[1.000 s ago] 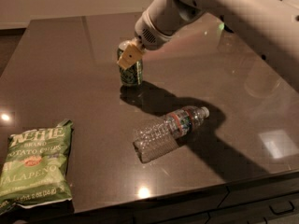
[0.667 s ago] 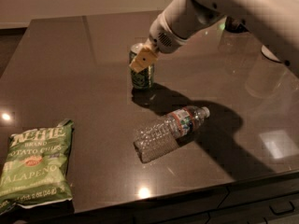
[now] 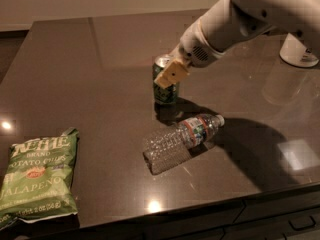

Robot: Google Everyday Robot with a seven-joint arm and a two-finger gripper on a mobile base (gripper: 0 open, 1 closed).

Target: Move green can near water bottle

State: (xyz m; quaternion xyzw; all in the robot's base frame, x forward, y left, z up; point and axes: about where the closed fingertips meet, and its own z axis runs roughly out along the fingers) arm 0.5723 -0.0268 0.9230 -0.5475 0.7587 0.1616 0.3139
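Jaws of the gripper (image 3: 169, 74) were closed on the upper part of the green can (image 3: 165, 93), with one tan pad across its front. The can was upright, near the water bottle (image 3: 182, 140), at the bottle's 12 o'clock. Compared with the earlier frame, gripper and can had shifted toward 4 o'clock, closer to the bottle.

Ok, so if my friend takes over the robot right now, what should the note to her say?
Gripper: jaws shut on the green can, which is upright at mid-table.
Water bottle: lying on its side just in front of the can, not touching it.
Done: can grasped and close to the bottle.
Left: probably just set it down there, open up and back away.
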